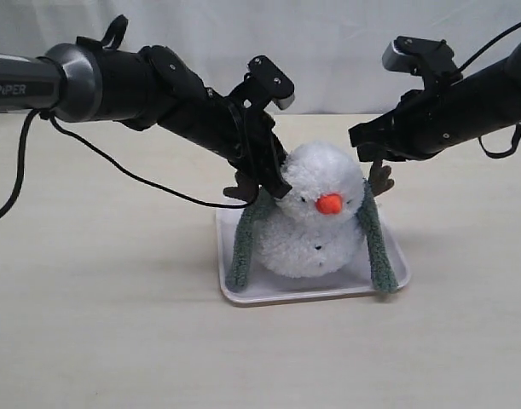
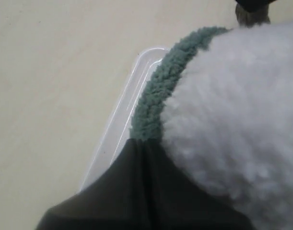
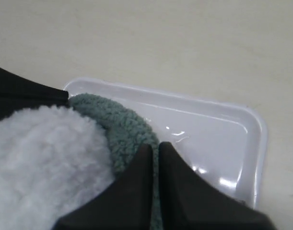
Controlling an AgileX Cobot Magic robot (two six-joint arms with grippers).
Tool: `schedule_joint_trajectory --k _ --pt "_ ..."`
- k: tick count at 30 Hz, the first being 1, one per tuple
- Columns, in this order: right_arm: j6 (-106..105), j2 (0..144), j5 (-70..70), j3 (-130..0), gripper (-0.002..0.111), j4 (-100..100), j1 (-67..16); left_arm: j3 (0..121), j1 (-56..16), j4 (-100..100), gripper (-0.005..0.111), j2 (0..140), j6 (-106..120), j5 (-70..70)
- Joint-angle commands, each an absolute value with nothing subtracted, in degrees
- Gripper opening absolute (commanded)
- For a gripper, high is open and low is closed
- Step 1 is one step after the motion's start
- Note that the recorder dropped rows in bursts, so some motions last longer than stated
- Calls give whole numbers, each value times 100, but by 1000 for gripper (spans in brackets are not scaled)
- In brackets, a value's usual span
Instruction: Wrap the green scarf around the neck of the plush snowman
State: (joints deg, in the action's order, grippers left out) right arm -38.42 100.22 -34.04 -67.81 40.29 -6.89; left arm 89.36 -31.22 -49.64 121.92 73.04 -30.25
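The plush snowman (image 1: 315, 221) stands upright in a white tray (image 1: 269, 294), orange nose facing the camera. The green scarf (image 1: 241, 243) runs behind its neck, and its two ends hang down the snowman's left and right sides to the tray floor. My left gripper (image 1: 275, 183) presses against the left of the neck, shut on the scarf (image 2: 160, 86), which emerges right at the closed fingertips (image 2: 147, 143). My right gripper (image 1: 375, 164) sits at the right shoulder. There it is shut on the scarf (image 3: 122, 124), with green fabric showing in the thin slit between its fingers (image 3: 155, 146).
The tray's rim (image 2: 122, 110) lies on a pale tabletop with bare surface all round. The snowman's brown branch arms (image 1: 381, 177) stick out just under both grippers. A black cable (image 1: 141, 179) trails from the left arm through the air to the left gripper.
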Motion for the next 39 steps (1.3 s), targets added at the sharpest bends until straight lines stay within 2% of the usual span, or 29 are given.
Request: schedule_joint_trajectory --k 1,8,21,24,26,29,31,35,39 --pt "-3942 10316 -3581 -6790 4 4064 -683 8941 -3105 -4957 0 12249 7384 -2940" --pt "-3966 10319 -3617 -6790 4 4064 -683 8941 -3105 -4948 0 12226 7397 -2834" --pt "-3656 9334 -4053 -6790 5 3521 -671 8941 -3014 -4815 0 11377 6809 -3108" --pt "-3099 9087 -4099 -6790 13 3059 -671 8933 -2878 -4498 0 11119 6206 -3154" --pt "-3066 8816 -4268 -6646 23 2912 -671 8713 -2725 -4285 0 10830 5815 -3265" --pt "-2977 8621 -4257 -6258 35 2902 -671 7748 -2606 -4352 0 10340 5801 -2629" --pt "-2867 8713 -4195 -5966 38 2902 -649 7151 -2606 -4780 0 10175 5862 -2384" --pt "-3184 9053 -4204 -5718 47 2902 -649 6392 -2606 -5499 0 10183 6866 -2776" --pt "-3578 9123 -3926 -5545 48 2910 -684 6250 -2619 -5982 0 10526 7516 -2835"
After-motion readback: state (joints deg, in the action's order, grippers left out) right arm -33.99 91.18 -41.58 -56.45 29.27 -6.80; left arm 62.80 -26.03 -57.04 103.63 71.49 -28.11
